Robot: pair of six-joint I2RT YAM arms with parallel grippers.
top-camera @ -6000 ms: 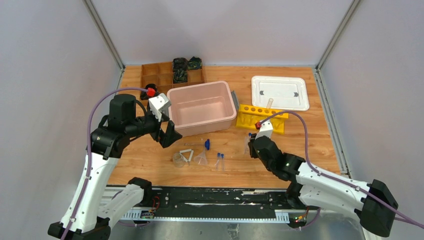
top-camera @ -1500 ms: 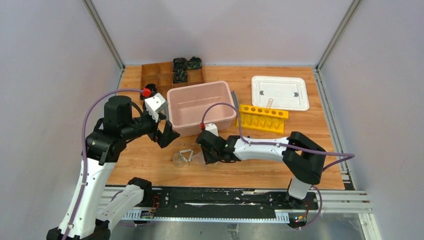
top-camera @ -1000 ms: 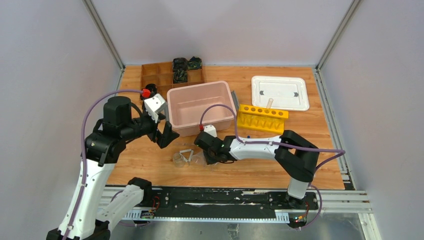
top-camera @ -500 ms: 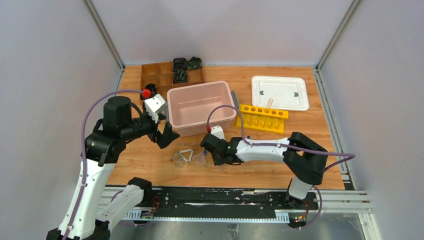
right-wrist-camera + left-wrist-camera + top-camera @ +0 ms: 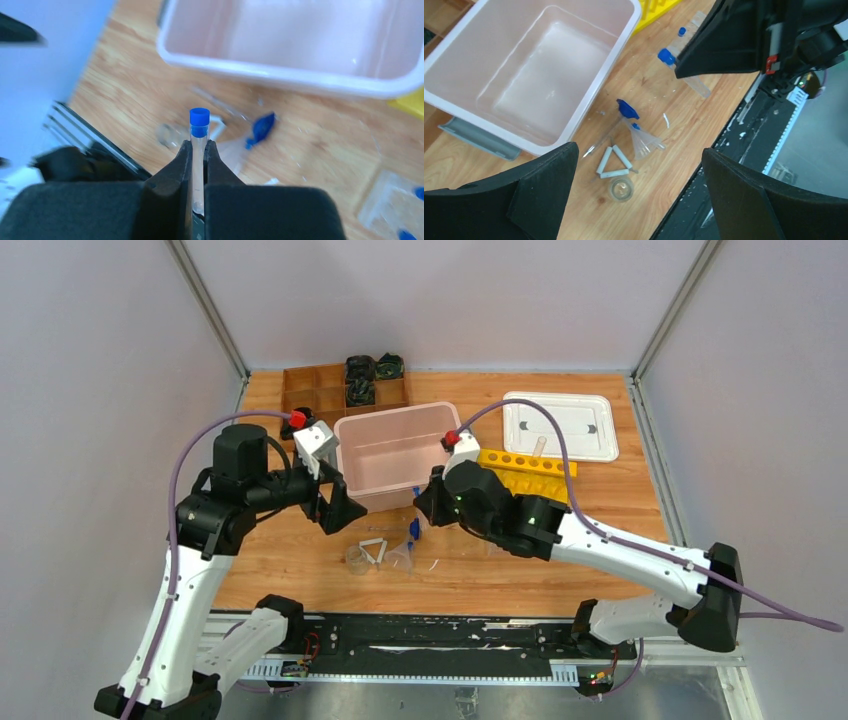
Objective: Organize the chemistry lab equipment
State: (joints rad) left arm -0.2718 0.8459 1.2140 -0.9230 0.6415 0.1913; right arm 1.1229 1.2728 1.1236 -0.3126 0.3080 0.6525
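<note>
My right gripper [image 5: 198, 145] is shut on a blue-capped clear tube [image 5: 199, 125] and holds it above the table in front of the pink bin; the overhead view shows this gripper [image 5: 420, 508] too. Below it lie the blue-tipped rod [image 5: 413, 528], clear funnel [image 5: 402, 558], white wire triangle [image 5: 373, 548] and small beaker [image 5: 355, 558]. My left gripper [image 5: 338, 512] is wide open and empty, hovering above them; its view shows the beaker [image 5: 620, 188], triangle [image 5: 613, 162], funnel [image 5: 644, 142] and rod [image 5: 626, 108]. A clear tray [image 5: 395, 200] holds more blue-capped tubes. The yellow rack [image 5: 525, 465] is partly behind my right arm.
The large pink bin [image 5: 400, 455] stands mid-table with its white lid [image 5: 560, 425] at the back right. A brown compartment box [image 5: 345, 385] of dark items sits at the back left. The black rail [image 5: 420, 635] runs along the near edge.
My right gripper was low over the funnel and tubes; it has risen and moved back toward the pink bin with a blue-capped tube in its grip. The left arm has barely moved.
</note>
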